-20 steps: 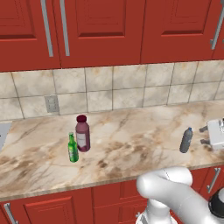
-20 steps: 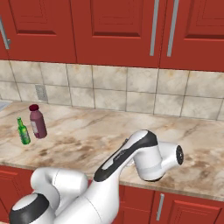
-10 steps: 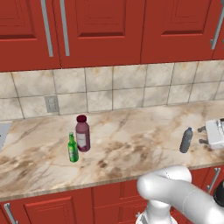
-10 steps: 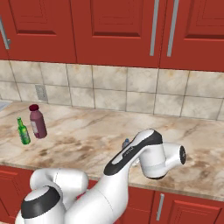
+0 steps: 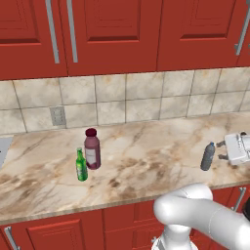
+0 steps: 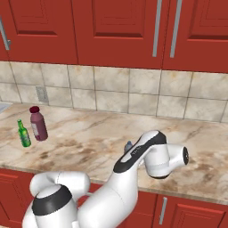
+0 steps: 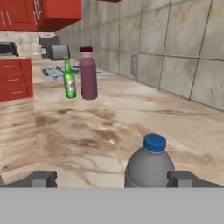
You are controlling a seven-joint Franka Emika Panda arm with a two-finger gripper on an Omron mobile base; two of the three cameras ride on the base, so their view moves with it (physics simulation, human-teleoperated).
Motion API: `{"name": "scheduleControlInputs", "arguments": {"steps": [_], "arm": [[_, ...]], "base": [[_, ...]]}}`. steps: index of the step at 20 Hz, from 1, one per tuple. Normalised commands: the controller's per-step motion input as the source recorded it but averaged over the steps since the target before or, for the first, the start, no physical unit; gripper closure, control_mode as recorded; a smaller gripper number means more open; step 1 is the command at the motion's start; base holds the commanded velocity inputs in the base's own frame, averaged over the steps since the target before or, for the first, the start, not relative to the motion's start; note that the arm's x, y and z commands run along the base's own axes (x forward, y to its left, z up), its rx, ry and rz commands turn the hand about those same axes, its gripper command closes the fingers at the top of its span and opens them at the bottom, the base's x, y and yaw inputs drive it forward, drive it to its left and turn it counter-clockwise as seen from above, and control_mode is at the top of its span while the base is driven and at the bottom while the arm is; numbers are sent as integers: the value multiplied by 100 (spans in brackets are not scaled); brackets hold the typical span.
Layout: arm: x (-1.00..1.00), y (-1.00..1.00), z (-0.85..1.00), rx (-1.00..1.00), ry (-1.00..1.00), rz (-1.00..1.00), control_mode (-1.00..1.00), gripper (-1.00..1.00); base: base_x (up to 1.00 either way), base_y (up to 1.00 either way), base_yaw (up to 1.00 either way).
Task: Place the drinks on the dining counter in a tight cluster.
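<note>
Grey bottle [image 7: 149, 162] (lower centre of hand view) now sits just ahead of the wide-open, empty gripper [image 7: 111, 179], the arm having advanced; green bottle [image 7: 68, 79] and maroon bottle [image 7: 88, 73] wait upper left.

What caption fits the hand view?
Open gripper nears the grey bottle; green bottle and maroon bottle stand beyond.

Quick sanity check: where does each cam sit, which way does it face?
Left base view: behind-left, looking down over counter; white arm lower right.
Right base view: behind-right, same counter; arm across the bottom centre.
Hand view: low along the counter, grey bottle just ahead of open finger tips.
Shared: green bottle, maroon bottle, grey bottle.
</note>
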Motion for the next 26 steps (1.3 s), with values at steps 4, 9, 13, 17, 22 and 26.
{"name": "scheduleControlInputs", "arguments": {"steps": [4,9,13,17,22,26], "arm": [[16,-7,-16,0,0,1,-100,-100],[15,-12,-13,0,0,0,-100,-100],[19,-11,-13,0,0,0,-100,-100],[11,-4,-12,1,0,0,-100,-100],[-4,14,-3,2,0,3,-100,-100],[-2,18,0,0,0,3,-100,-100]], "base": [[0,0,0],[0,0,0],[0,0,0],[0,0,0],[0,0,0],[0,0,0]]}}
